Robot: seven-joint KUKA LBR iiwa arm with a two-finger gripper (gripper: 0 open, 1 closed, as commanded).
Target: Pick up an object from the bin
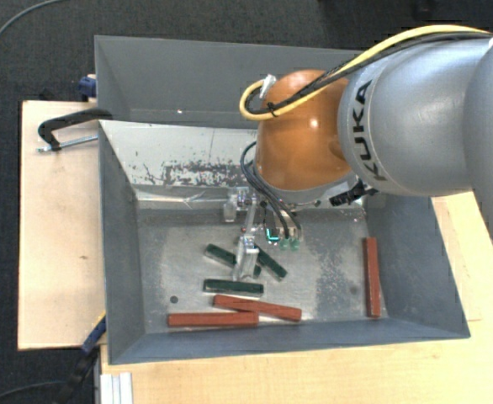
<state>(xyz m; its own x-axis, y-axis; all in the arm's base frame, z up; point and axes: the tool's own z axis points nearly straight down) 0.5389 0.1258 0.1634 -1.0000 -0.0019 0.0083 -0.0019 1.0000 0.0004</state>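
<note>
Nothing looks lifted yet, so the pick is still to be made. The gripper (247, 262) is low over the floor of the grey bin (120, 251), and I cannot tell whether it is open or gripping anything. Its tip sits between two slanted dark green bars, the left green bar (220, 255) and the right green bar (271, 265), touching or nearly touching both.

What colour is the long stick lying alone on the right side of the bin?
Reddish brown; the stick shows best in the camera view.
</note>
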